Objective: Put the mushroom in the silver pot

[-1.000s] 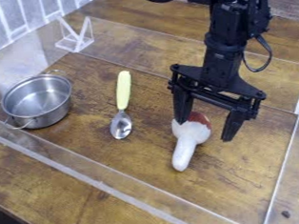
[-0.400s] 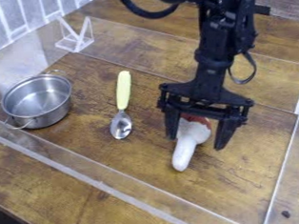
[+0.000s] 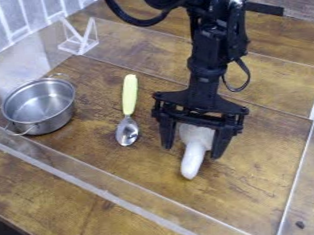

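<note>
One black two-fingered gripper (image 3: 194, 135) stood wide open, straddling the cap end of the cream-stemmed, brown-capped toy mushroom (image 3: 191, 156) lying on the wooden table (image 3: 70, 185). Grasp step in hand. Next: close, lift, carry left to the shiny round steel pot (image 3: 39, 105).

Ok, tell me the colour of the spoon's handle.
Yellow-green; the spoon has a bare metal bowl. The only camera view shows it clearly.
</note>
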